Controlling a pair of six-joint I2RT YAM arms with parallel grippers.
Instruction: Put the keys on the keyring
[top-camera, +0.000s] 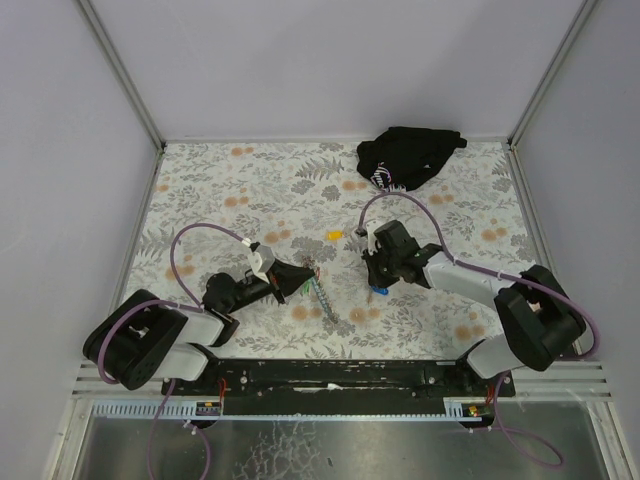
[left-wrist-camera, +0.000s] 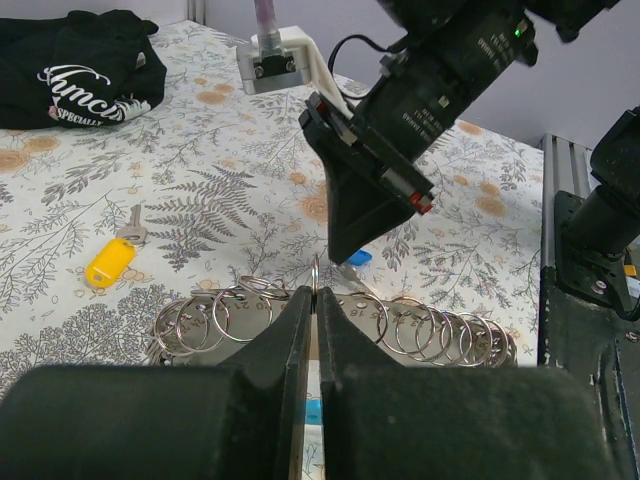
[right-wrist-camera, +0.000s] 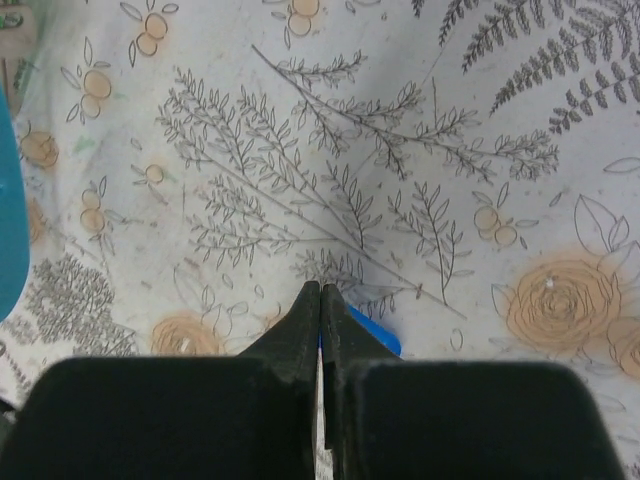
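- left claw (left-wrist-camera: 313, 298) pinched shut on the keyring (left-wrist-camera: 315, 270), a row of rings (left-wrist-camera: 430, 332) held up above the tabletop (left-wrist-camera: 250, 150).
- right claw (right-wrist-camera: 320, 292) pinched shut on nothing, above the blue-tagged keys (right-wrist-camera: 375, 335).

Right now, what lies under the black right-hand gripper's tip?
A bright blue plastic tag sticks out beneath the right gripper, over the floral tablecloth. The key on it shows beside the tag.

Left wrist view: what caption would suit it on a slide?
Left claw pinches an upright thin silvery metal ring; the shut right claw points at a small blue plastic tag.
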